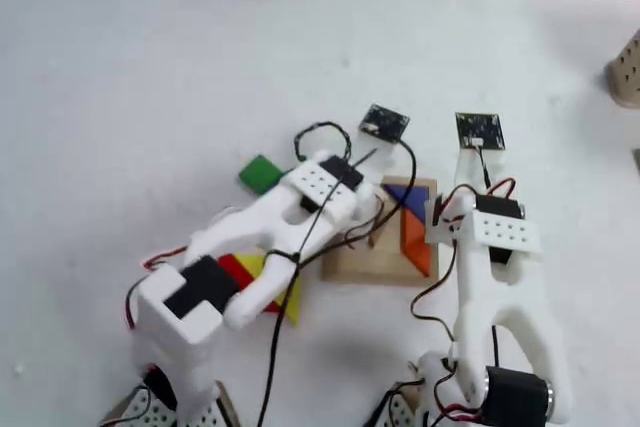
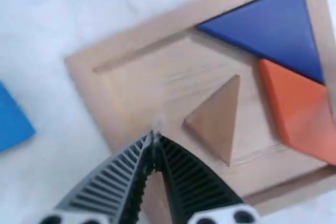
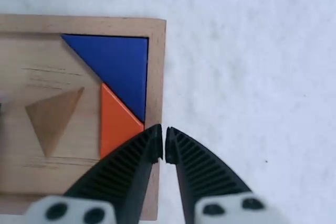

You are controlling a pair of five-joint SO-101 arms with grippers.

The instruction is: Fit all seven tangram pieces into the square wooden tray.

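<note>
Closest to me, two arms stand side by side on the white counter. The left arm leans across toward the middle. The right arm goes straight out. Under the left arm lie a red piece and a yellow piece. They touch each other, and they are on the counter, outside the tray.

A bit farther out is the square wooden tray, lying flat between the two arms. Three pieces lie in it. A blue triangle sits in the far corner on the right arm's side. An orange piece lies just nearer than it, touching it, along the same wall. A wooden triangle lies by itself near the middle, apart from those two.

The left tool hangs over the bare tray floor, just beside the wooden triangle. Its two fingers are pressed together and hold nothing. I cannot tell if it touches the wood. The right tool is over the tray's wall, right by the orange piece. Its fingers are together too, with only a thin slit and nothing in it.

A light blue piece lies on the counter near the tray's outer wall. Farther out, past the left arm, a green piece lies on the counter, apart from the tray.
</note>
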